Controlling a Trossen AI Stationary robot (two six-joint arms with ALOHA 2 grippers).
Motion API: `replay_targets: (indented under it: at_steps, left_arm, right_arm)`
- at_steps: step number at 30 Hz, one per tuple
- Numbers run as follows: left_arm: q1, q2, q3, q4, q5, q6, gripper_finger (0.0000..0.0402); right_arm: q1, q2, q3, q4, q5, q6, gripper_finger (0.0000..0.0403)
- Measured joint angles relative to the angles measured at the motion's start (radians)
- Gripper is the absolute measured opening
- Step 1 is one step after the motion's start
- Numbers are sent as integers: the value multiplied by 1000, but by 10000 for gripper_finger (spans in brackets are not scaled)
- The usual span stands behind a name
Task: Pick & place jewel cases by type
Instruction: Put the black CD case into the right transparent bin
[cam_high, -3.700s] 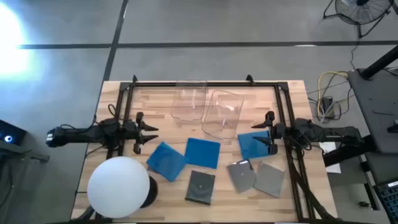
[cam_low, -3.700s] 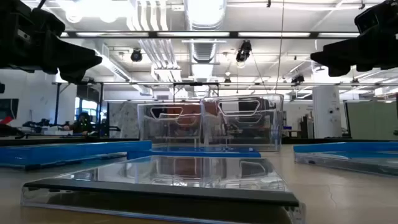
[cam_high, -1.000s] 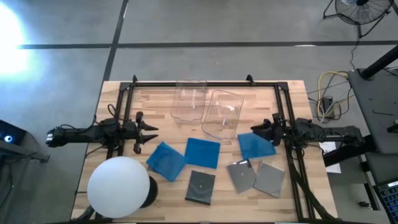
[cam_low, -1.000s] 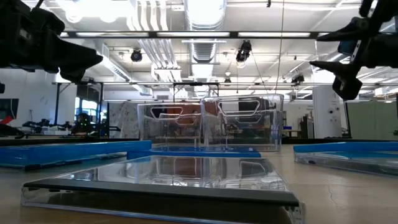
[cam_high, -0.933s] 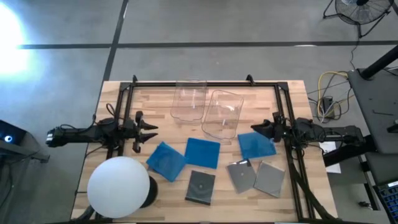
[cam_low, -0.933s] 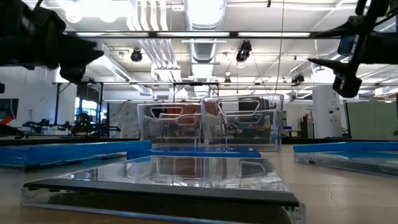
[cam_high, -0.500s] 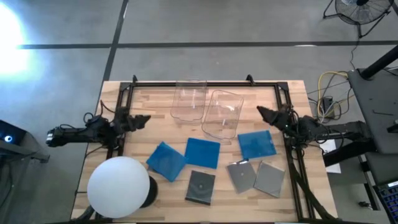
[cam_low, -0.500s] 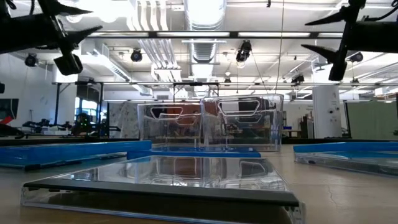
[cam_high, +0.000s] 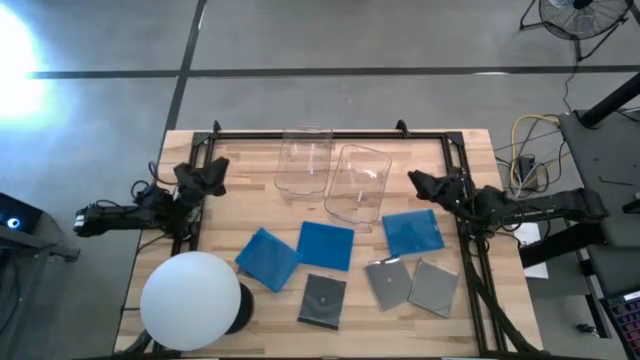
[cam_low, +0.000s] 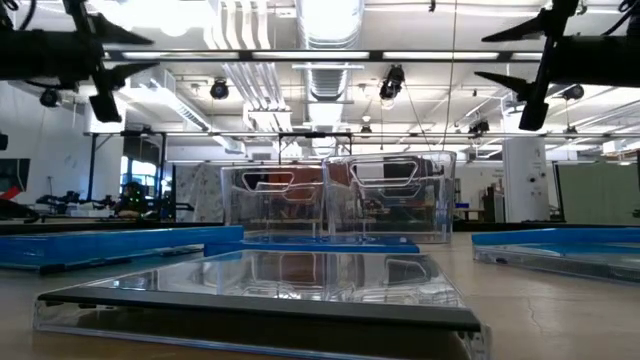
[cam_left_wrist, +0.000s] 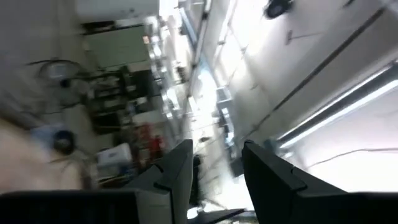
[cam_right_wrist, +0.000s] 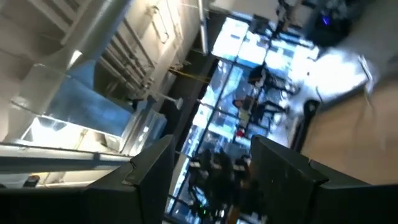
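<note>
Three blue jewel cases (cam_high: 267, 257) (cam_high: 326, 245) (cam_high: 412, 232) and three grey ones (cam_high: 323, 299) (cam_high: 388, 280) (cam_high: 433, 287) lie flat on the wooden table, in its near half. The nearest grey case fills the bottom of the low view (cam_low: 260, 290). My left gripper (cam_high: 212, 172) is open and empty, raised high near the table's left edge; it also shows in the low view (cam_low: 140, 55). My right gripper (cam_high: 415, 183) is open and empty, raised above the table just beyond the right-hand blue case; it also shows in the low view (cam_low: 482, 57). Both wrist views look up at the ceiling past the open fingers (cam_left_wrist: 214, 168) (cam_right_wrist: 211, 162).
Two clear plastic bins (cam_high: 303, 160) (cam_high: 358, 182) stand at the table's far middle, also seen in the low view (cam_low: 340, 205). A white globe (cam_high: 192, 300) covers the near left corner. A black frame (cam_high: 330, 134) runs around the table's far and side edges.
Both grippers have risen and tipped upward, and each has turned about its own axis. My left gripper has gone toward the table's far and left edges; my right gripper has gone toward the far edge, off the right-hand blue case. The cases have stayed where they were.
</note>
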Motion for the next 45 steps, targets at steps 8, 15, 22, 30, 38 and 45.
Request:
replay_targets:
  at_steps: [8,15,22,30,38,45]
  left_arm:
    - [3,136,119,-51,212,-31,119]
    - [4,455,390,-543,408,-35,116]
    - [4,786,594,-677,650,259,116]
    - [-9,1047,680,-727,857,528,116]
    - [-57,1166,686,-757,927,653,116]
    - [-84,1257,706,-755,1020,702,116]
  right_arm:
    - [0,134,0,-49,-171,244,208]
    - [14,214,0,-232,-385,466,208]
    - [136,280,0,-373,-478,640,208]
    - [283,430,122,-614,-471,770,208]
    - [304,673,352,-816,-504,688,208]
    - [303,851,484,-818,-539,632,208]
